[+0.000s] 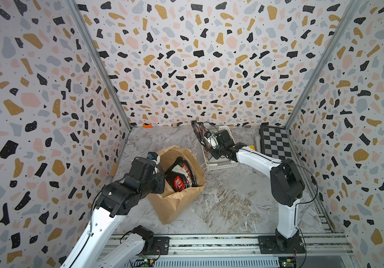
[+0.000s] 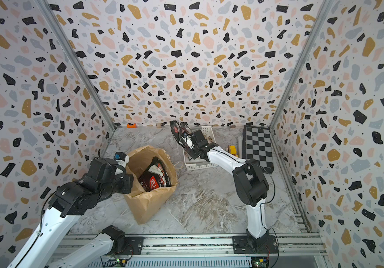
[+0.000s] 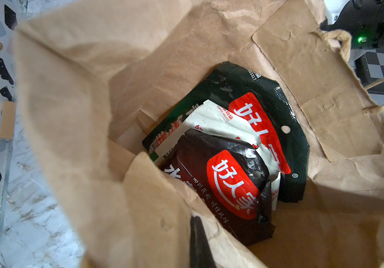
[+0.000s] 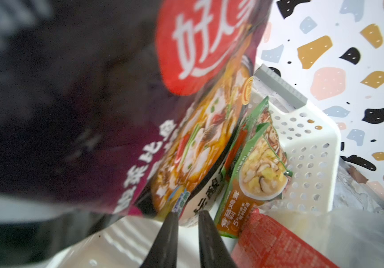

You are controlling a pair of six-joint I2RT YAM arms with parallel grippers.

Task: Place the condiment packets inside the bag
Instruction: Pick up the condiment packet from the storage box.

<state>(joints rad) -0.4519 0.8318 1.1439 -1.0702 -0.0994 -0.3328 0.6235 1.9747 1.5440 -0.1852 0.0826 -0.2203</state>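
We see a white perforated plastic basket [image 1: 223, 165] [image 2: 200, 165] [image 4: 307, 148] at the back of a grey-veined marble tabletop [image 1: 232, 204]. Just beside it lies a small yellow toy [image 2: 232, 149], then a white tube [image 2: 239, 142] and a black-and-grey checkerboard [image 1: 275, 141] [image 2: 258, 146] in the far corner. A small orange piece [image 1: 147, 125] sits at the foot of the terrazzo-patterned walls [image 1: 186, 58].

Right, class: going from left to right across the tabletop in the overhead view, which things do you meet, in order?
In a top view: brown paper bag → white perforated basket → yellow toy → black-and-white chessboard.
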